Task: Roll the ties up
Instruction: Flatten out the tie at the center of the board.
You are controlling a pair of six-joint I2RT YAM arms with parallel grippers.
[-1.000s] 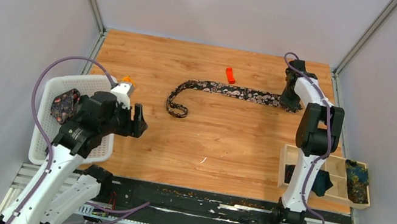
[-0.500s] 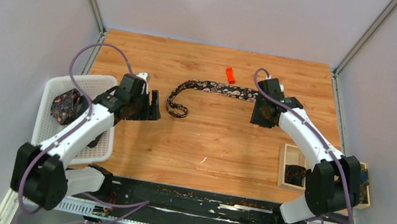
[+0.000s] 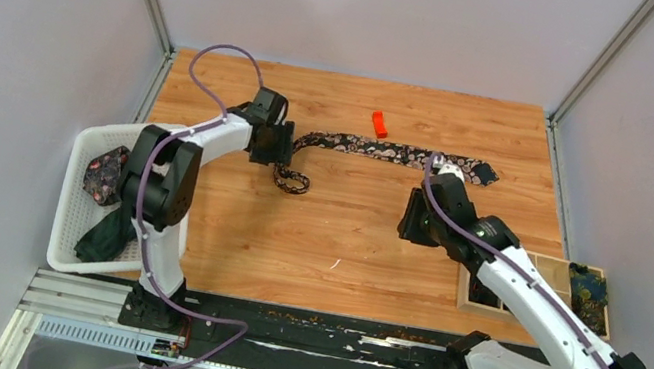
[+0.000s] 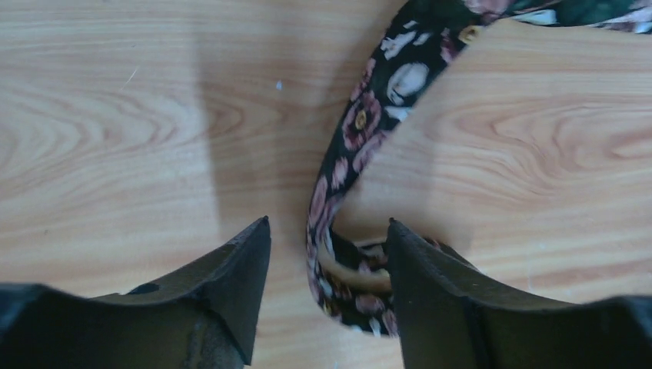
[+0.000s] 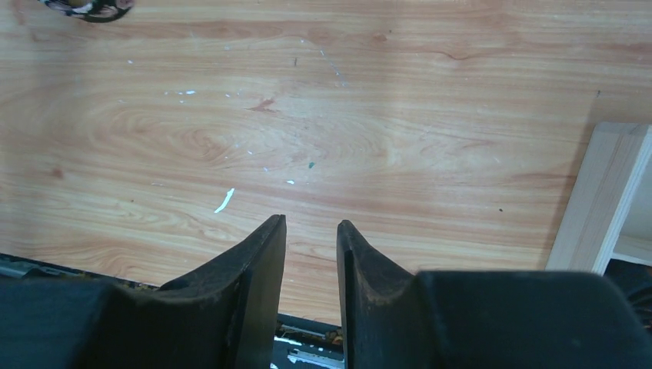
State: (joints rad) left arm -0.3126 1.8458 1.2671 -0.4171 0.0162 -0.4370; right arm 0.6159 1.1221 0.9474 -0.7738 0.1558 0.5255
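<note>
Ties on the tabletop: one, the flowered tie [image 3: 390, 151], a long narrow strip of soft black cloth with pink-white flowers. It runs across the far half of the tabletop [image 3: 344, 238]. Its pointed wide end is on the right, and its narrow end bends nearer and curls into a small loop.
Ties in the basket: two, a dark flowered bundle [image 3: 106, 174] and a dark teal tie [image 3: 103, 239]. Both lie crumpled in the white mesh basket [image 3: 72, 211] at the left edge.
Ties in the box: one blue-yellow tie [image 3: 588, 292], in the rightmost compartment of the wooden box [image 5: 596, 192].
Orange blocks: two, one hidden behind the left arm, the other small and hard-edged, just beyond the flowered tie.
Left hand [image 4: 328, 223]: spread wide and low over the wood. Its two black fingers stand either side of the strip at the loop, pinching nothing.
Right hand [image 5: 311, 221]: fingers a narrow gap apart, holding nothing. It is over bare wood near the middle, well apart from the tie's wide end, with the box corner at its side.
Tabletop: pale wood grain with small white flecks and scuffs.
In the way: the left arm covers part of the basket's inner edge. The right arm hides most of a dark thing in another box compartment.
</note>
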